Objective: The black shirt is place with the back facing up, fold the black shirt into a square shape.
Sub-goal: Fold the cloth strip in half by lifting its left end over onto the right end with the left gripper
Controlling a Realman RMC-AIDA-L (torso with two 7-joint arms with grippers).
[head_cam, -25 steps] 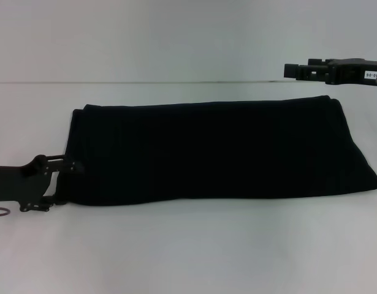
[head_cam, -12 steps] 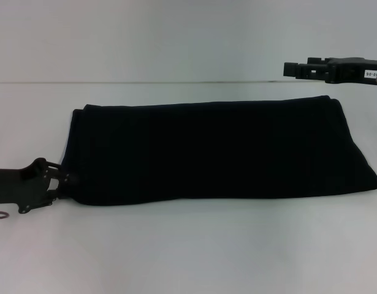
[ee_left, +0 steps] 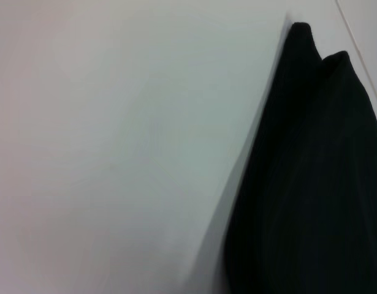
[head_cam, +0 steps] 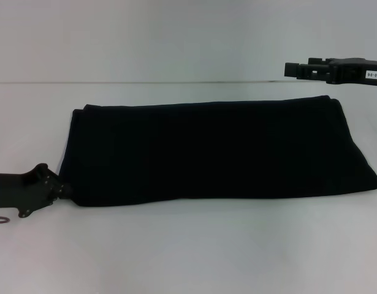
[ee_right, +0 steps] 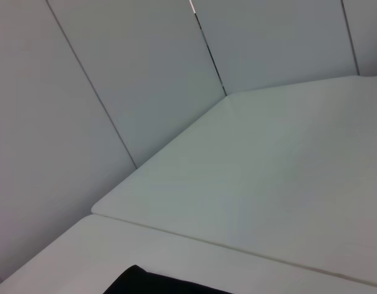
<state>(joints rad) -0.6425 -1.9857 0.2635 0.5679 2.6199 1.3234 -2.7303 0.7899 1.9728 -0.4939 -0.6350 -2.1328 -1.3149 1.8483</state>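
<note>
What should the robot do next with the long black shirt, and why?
Probably close the left pincer on the near left corner of the black shirt and carry it rightward. The shirt lies as a long band, not a square, and the right pincer hangs above its far right corner.

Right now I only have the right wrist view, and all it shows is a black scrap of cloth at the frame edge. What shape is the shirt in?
Observer: The head view shows the black shirt folded into a long band running left to right on the table. It is not a square yet.
Operator: Where is the left gripper?
Observer: The left gripper is down low at the shirt's near left corner, right against the cloth.
Operator: And the right one?
Observer: The right gripper is raised by the shirt's far right corner, clear of the cloth.
</note>
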